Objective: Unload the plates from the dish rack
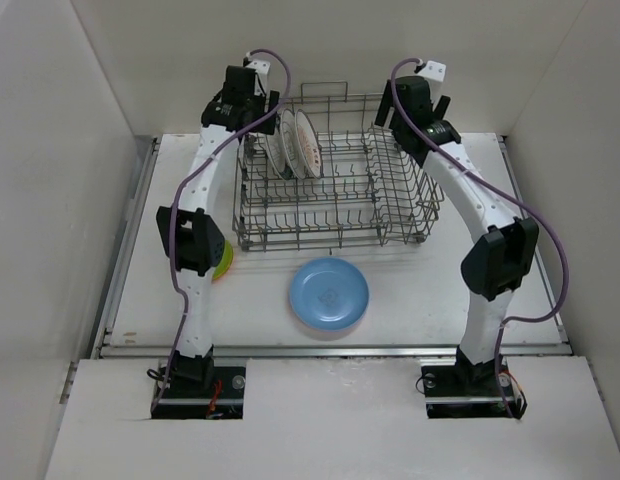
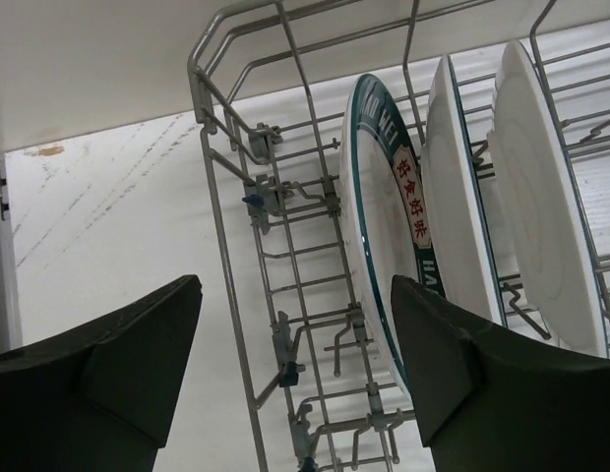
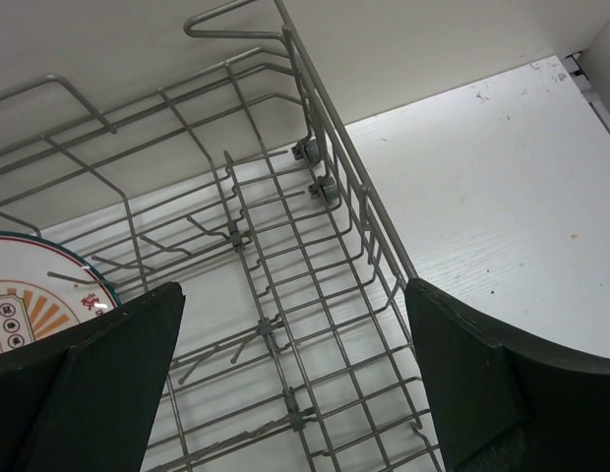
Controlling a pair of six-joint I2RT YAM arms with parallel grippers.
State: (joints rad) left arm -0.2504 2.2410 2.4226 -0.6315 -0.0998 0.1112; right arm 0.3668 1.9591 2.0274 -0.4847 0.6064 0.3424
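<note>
Rack (image 2: 269, 192) between the left gripper's (image 2: 295, 285) fingers (image 2: 118, 374): thin grey metal wire with a dull sheen. Just right of it the plates (image 2: 379, 197) gleam, glossy white glaze with printed rims. The fingers themselves look like smooth, matt dark plastic. Beyond them the table (image 2: 118, 206) is white, matt and faintly scuffed. Under the right gripper (image 3: 295, 288), more bare grey wire.

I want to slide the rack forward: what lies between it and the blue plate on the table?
Nothing. In the top view only a narrow bare strip of white table separates the dish rack from the blue plate.
</note>
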